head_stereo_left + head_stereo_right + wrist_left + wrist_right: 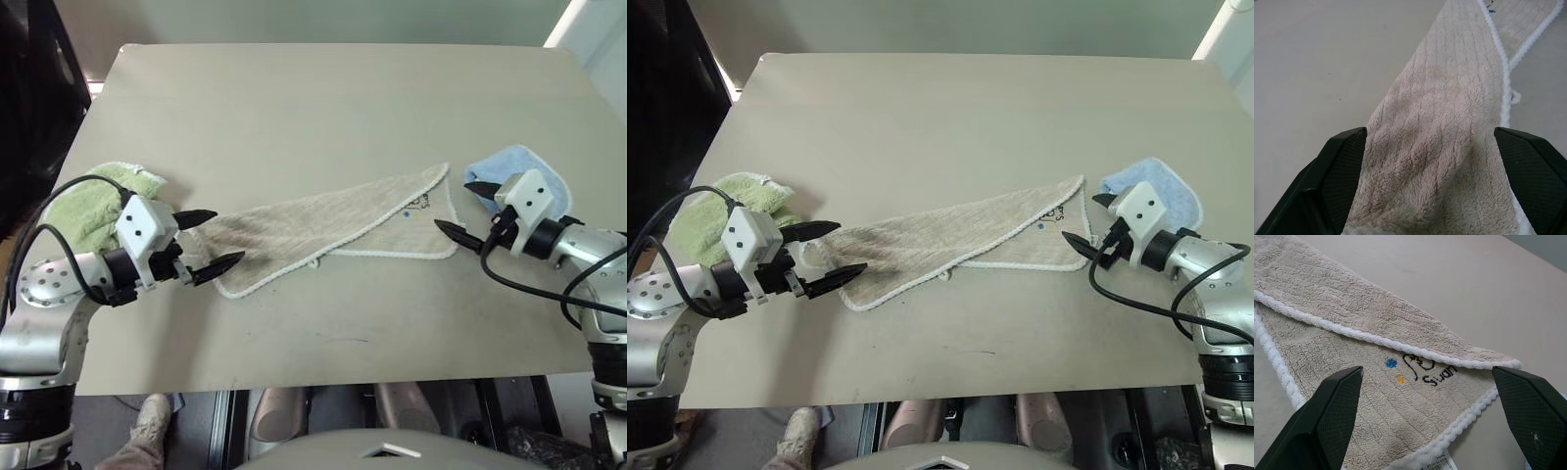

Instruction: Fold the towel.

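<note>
While the beige towel (338, 230) lies folded over itself in a long slanted strip at the centre of the table (323, 108), both grippers flank its ends with fingers spread wide and empty. At nine o'clock the left gripper (212, 241) straddles the towel's narrow end, holding nothing. At three o'clock the right gripper (465, 207) sits just beside the embroidered corner (1422, 369). A green towel (93, 206) lies behind the left gripper, a light-blue towel (524, 166) behind the right.
</note>
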